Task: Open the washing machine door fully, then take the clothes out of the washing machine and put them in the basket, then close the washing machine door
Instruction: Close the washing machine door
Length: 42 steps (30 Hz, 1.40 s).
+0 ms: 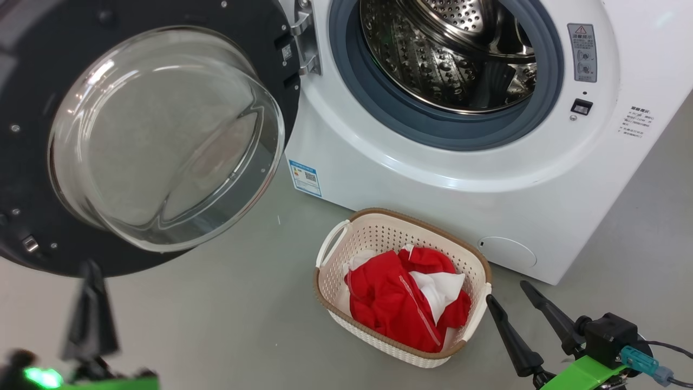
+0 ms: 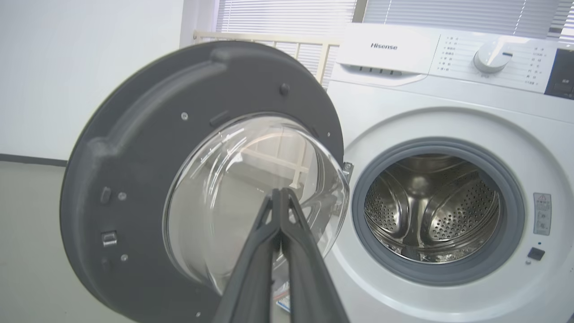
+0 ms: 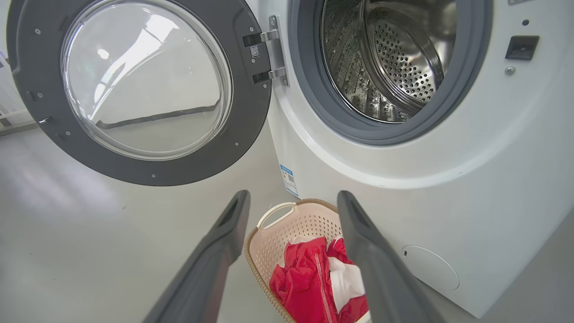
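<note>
Head view puts the right pincer [image 1: 508, 291] at the lower right, open and empty, its two dark fingers spread apart and pointing up toward the front of the washing machine [image 1: 433, 173]. Just beside its left finger, on the grey floor [image 1: 216, 314], sits the basket [image 1: 373, 233]; whether the finger touches the basket's handle cannot be told. The clothes [image 1: 390, 298] lie heaped inside the basket, red folds with a white panel on top. Beyond this pincer's fingertips the round flap [image 1: 508, 252] sits low on the machine's white front, and further beyond and above them the steel drum [image 1: 449, 49] shows bare metal inside the grey gasket [image 1: 346, 81]. The blue label [image 1: 305, 177] is up and to the left of the basket.

Left wrist view has the left pincer [image 2: 281, 192] closed on nothing, its fingertips pressed together. Straight ahead of those tips is the glass porthole [image 2: 251, 197] of the washing machine door [image 2: 134, 157], which stands swung wide open on its metal hinge [image 1: 306, 43], well clear of the opening. Whether the tips touch the glass cannot be told. To the right of this pincer the drum mouth gapes. In the head view this pincer is a blur just under the door's lower rim
</note>
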Tool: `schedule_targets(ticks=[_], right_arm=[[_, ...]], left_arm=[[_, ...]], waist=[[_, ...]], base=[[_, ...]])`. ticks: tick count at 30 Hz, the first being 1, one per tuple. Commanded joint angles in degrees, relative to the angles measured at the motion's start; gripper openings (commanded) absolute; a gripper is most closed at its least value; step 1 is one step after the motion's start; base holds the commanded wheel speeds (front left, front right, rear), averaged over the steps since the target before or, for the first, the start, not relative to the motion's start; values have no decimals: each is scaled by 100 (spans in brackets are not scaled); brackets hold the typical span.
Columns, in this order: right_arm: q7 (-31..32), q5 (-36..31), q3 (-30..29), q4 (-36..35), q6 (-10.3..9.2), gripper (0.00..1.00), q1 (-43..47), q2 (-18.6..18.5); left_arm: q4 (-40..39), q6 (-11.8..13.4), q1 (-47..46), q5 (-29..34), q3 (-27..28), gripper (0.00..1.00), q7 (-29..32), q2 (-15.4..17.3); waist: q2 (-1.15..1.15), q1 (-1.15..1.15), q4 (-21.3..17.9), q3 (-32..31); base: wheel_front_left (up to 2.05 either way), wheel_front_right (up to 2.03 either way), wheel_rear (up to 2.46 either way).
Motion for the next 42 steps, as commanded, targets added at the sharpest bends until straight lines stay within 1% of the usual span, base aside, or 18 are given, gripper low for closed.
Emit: schedule_targets(ticks=[1,4,5,7,11,14,16,20,24,27,31,33,36,39,42], right_arm=[[-37,-22,26,-149,36,100,-50,-45],[-37,-37,-27,-171,36,100,-4,-43],[-37,-37,-27,-171,36,100,-4,-43],[-37,-47,-58,-188,36,100,16,-44],[-37,-65,-58,-225,36,100,-12,-89],[-37,-67,-40,-242,36,100,-62,-129],[-37,-64,-29,-252,36,100,-99,-164],[-37,-63,-53,-276,36,100,-152,-259],[-37,-72,-85,-310,36,100,-182,-342],[-37,-80,-72,-324,36,100,-202,-372],[-37,-79,-61,-334,36,100,-236,-402],[-37,-78,-51,-338,36,100,-251,-416],[-37,-76,-48,-346,36,100,-268,-437],[-37,-77,1,-353,36,100,-294,-464],[-37,-67,27,-367,36,100,-331,-506]], left_arm=[[-476,-153,-561,87,522,0,-35,69],[-764,-345,-1087,209,966,0,-35,69],[-764,-345,-1087,209,966,0,-35,69],[-801,-439,-1466,240,1223,0,-35,114],[-531,-522,-2312,-82,1786,0,-35,346],[-36,-541,-2938,-392,2167,0,-35,691],[330,-543,-3294,-613,2285,0,-35,970],[1153,-545,-3874,-906,2357,0,-35,1491],[2085,-546,-4402,-1099,2398,0,-34,1913],[2878,-546,-4812,-1278,2400,0,105,2252],[3853,-525,-5326,-1469,2335,0,755,2651],[4269,-524,-5558,-1585,2289,0,1188,2790],[4754,-483,-5842,-1649,2156,0,1825,2979],[5134,-378,-6094,-1756,2142,0,2387,3185],[5409,-279,-6271,-1804,2060,0,2960,3319]], waist=[[0,0,-6,18],[0,0,-14,53],[0,0,-14,53],[0,0,-32,94],[0,0,-107,229],[0,0,-165,335],[0,0,-199,408],[0,0,-230,574],[0,0,-230,721],[0,0,-233,802],[0,0,-221,896],[0,0,-215,938],[0,0,-191,996],[0,0,-202,1049],[0,0,-215,1108]], base=[[0,0,0],[0,0,0],[0,0,0],[0,0,0],[0,0,0],[0,0,0],[0,0,0],[0,0,0],[0,0,0],[0,0,0],[0,0,0],[0,0,0],[0,0,0],[0,0,0],[0,0,0]])
